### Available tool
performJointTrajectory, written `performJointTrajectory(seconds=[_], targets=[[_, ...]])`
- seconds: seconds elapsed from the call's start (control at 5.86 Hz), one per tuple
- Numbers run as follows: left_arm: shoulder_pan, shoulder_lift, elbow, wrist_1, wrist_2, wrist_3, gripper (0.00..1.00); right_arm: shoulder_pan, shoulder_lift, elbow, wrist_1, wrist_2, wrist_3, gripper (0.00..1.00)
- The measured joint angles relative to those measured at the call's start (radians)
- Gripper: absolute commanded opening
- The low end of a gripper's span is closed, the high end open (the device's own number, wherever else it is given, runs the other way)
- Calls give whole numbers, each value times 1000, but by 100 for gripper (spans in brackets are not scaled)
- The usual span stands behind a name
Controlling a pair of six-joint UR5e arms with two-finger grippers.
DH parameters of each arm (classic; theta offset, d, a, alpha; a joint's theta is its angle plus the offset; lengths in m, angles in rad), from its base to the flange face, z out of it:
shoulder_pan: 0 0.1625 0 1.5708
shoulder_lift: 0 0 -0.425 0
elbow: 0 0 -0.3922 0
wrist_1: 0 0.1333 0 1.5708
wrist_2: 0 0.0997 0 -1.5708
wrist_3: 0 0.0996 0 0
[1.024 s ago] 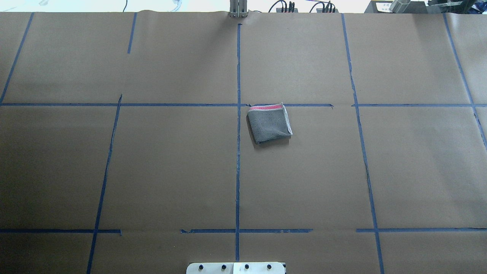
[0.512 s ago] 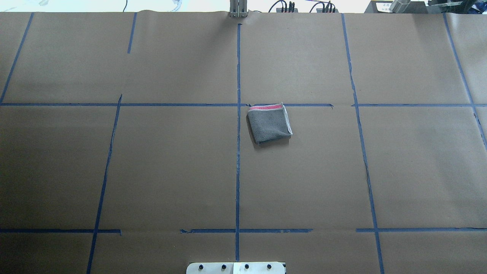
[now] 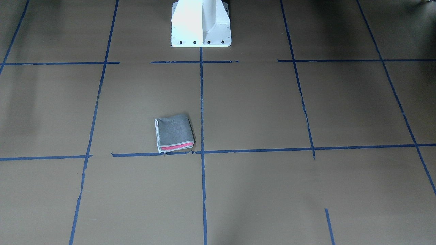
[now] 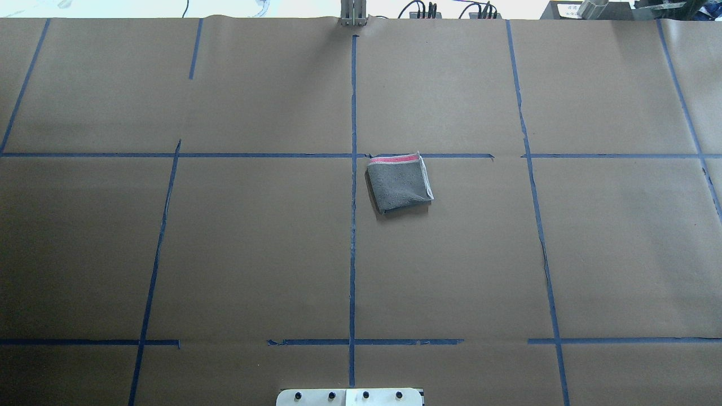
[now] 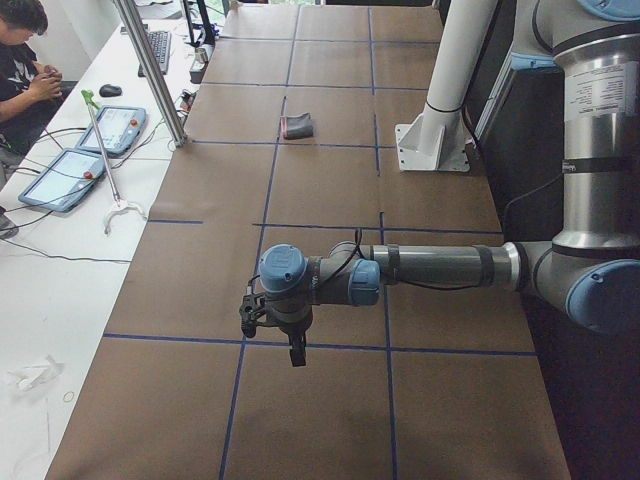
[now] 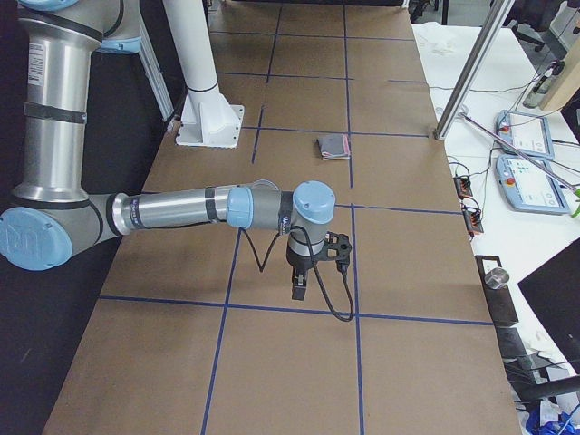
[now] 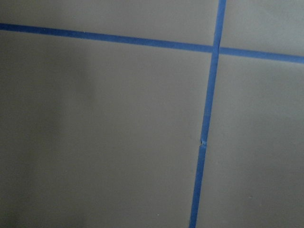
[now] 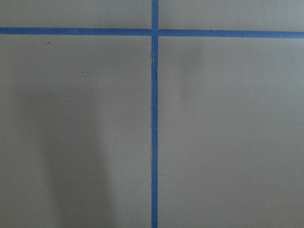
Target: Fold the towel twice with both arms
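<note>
One folded towel (image 4: 399,183), two arms well away from it
The towel lay flat on the paper-covered table (image 4: 225,254), grey face up with one pink strip at its far edge, just right of the centre tape line (image 4: 353,254). The left gripper (image 5: 270,318) and the right gripper (image 6: 317,258) hung over bare paper holding nothing; how far open they were could not be told

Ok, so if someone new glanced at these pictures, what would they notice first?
The folded towel, grey side up with a pink strip along its far edge, lies alone on the brown paper table beside the central blue tape line. In the side views the left arm and right arm stretch out low over the table's ends, well away from it.
</note>
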State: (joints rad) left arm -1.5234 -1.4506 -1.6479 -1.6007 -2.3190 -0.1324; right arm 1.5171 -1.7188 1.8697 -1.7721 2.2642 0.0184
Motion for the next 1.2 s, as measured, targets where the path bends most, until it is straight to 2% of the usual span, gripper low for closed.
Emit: performJointTrajectory(seconds=[0.68,1.02,1.2], targets=[[3,0,-8,-2,1,52,100,-1,2,-21,8,-4,-14,100],[3,-3,-8,-2,1,57,100,-1,17,-160,134,-8,0,100],[3,-4,-8,-2,2,57,100,-2,31,-199,178,-8,26,100]])
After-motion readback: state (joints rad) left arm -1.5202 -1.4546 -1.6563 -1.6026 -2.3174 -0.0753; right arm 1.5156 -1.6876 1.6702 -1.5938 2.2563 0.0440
